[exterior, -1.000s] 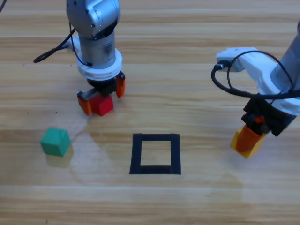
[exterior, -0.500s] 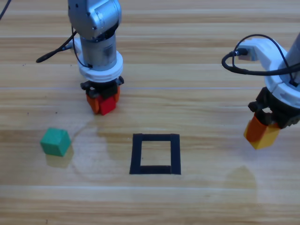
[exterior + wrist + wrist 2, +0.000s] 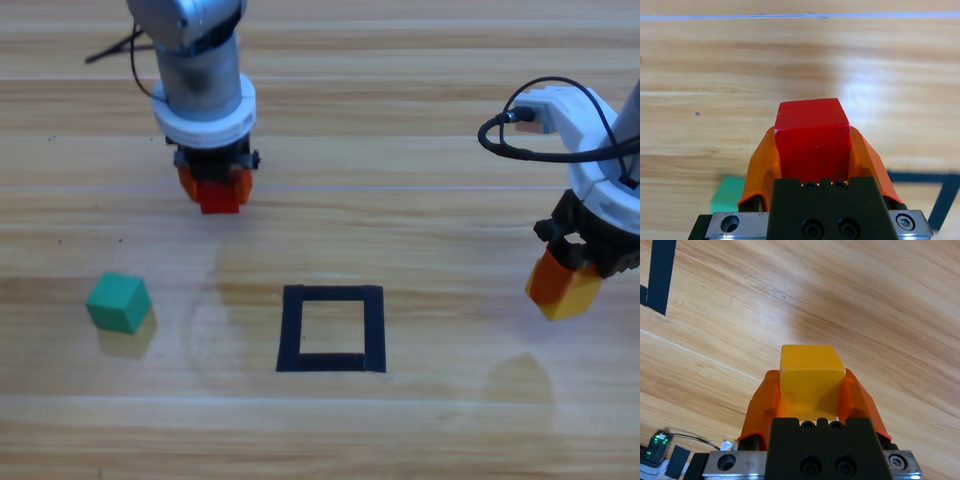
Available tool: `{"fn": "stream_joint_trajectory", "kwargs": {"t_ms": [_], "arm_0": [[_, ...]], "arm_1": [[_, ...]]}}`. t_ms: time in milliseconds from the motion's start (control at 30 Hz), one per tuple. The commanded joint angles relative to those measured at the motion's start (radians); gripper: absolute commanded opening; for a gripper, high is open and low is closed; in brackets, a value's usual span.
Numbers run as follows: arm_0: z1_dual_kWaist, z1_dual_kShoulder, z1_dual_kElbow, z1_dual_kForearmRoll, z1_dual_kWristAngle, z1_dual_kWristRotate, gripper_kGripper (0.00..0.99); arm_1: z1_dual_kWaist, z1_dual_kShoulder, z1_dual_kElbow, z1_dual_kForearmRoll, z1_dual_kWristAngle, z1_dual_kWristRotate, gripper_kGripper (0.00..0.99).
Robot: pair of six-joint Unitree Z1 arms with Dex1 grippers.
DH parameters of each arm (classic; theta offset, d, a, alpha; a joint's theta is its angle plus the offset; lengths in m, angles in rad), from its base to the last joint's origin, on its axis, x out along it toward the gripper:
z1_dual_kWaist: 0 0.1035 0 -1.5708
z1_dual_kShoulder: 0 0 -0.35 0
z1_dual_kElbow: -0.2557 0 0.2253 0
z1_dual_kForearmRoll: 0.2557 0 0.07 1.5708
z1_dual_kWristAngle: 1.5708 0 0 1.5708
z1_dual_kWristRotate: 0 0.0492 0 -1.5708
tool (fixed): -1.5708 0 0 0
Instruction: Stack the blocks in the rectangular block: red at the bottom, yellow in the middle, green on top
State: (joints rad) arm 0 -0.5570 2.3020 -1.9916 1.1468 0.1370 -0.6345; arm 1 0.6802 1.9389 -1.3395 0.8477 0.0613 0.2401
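The wooden table [image 3: 400, 120] fills the whole high view, its grain running left to right. The left arm [image 3: 195, 60] comes down from the upper left of the frame, and the right arm [image 3: 610, 150] enters at the right edge, a black cable [image 3: 510, 140] looping beside it.

The rectangular block [image 3: 331, 328], a black tape outline with bare wood inside, lies just below the frame's centre, with nothing on it. In the left wrist view a corner of it shows at the lower right.

The left gripper [image 3: 214, 186] sits in the upper left, well above and left of the outline, its jaws clamped narrow on the red cube [image 3: 218, 197]. The left wrist view shows that cube [image 3: 812, 140] pinched between both orange jaws.

The right gripper [image 3: 562, 288] hangs at the right side, level with the outline's top edge and well apart from it, jaws closed on the yellow cube [image 3: 570, 297], which casts a shadow lower on the wood. The right wrist view shows the cube [image 3: 811, 385] held likewise.

The green cube [image 3: 119, 302] rests on the table at the left, below the left gripper and well left of the outline.
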Motion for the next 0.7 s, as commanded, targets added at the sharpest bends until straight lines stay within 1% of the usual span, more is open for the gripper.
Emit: {"fn": "stream_joint_trajectory", "kwargs": {"t_ms": [33, 200, 267, 400, 433, 567, 700], "arm_0": [[-0.132, -0.058, 0.013, 0.04, 0.016, 0.138, 0.0], [-0.239, -0.095, 0.05, 0.04, 0.018, 0.184, 0.0], [-0.273, -0.098, 0.05, 0.04, 0.001, 0.194, 0.0], [-0.304, -0.101, 0.043, 0.039, -0.047, 0.182, 0.0], [-0.311, -0.102, 0.039, 0.039, -0.054, 0.168, 0.0], [-0.333, -0.095, 0.036, 0.039, -0.048, 0.067, 0.0], [-0.333, -0.082, 0.045, 0.039, -0.042, -0.096, 0.0]], "arm_1": [[-0.011, -0.031, 0.026, 0.004, -0.051, 0.028, 0.0], [-0.011, -0.028, 0.034, 0.005, -0.051, 0.039, 0.0], [-0.011, -0.021, 0.034, 0.005, -0.043, 0.039, 0.0], [-0.011, -0.021, 0.036, 0.005, -0.034, 0.039, 0.0], [-0.011, -0.025, 0.039, 0.005, -0.035, 0.041, 0.0], [-0.011, -0.026, 0.04, 0.005, -0.04, 0.039, 0.0], [-0.011, -0.023, 0.039, 0.005, -0.04, 0.035, 0.0]]}}
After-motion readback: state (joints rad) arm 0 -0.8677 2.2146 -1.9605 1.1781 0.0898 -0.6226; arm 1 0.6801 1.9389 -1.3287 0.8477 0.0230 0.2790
